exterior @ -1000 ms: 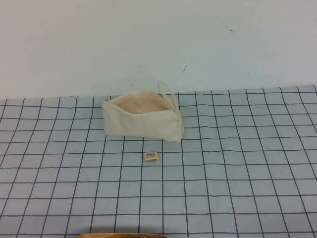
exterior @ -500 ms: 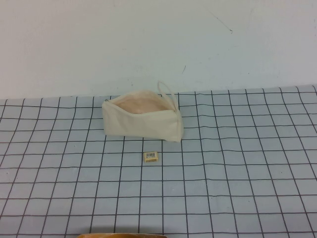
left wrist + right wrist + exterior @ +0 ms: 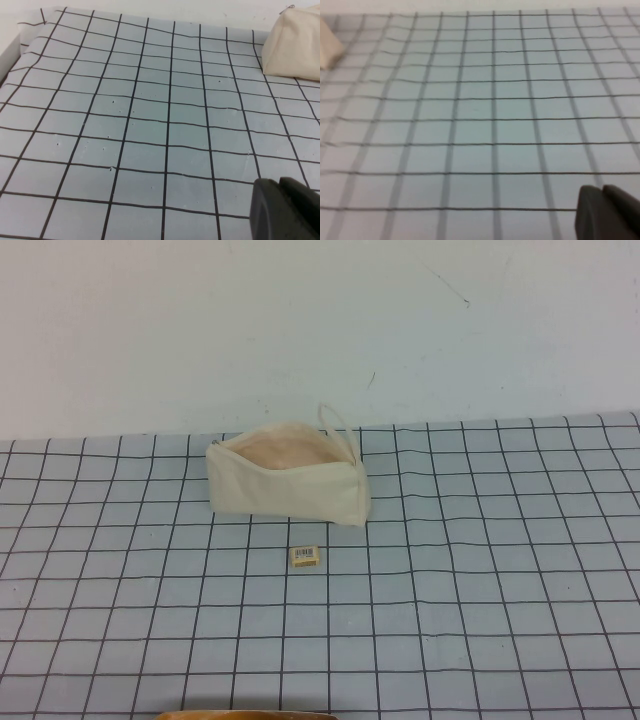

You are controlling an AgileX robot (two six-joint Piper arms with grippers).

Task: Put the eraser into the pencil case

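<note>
Eraser [image 3: 305, 556] lies on the gridded desk [image 3: 500, 590], just in front of the open pencil case [image 3: 287, 483], apart from it. Left hand [image 3: 286, 209] and right hand [image 3: 607, 212] each show only a dark edge in their wrist views; both are closed. Neither is near the eraser.

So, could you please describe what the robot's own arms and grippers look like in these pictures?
Little shows. The left gripper appears only as a dark, matte, rounded piece at the corner of its wrist view, and the right gripper looks the same in its own. No cables, markings or arm links are visible; neither arm appears in the high view.
</note>
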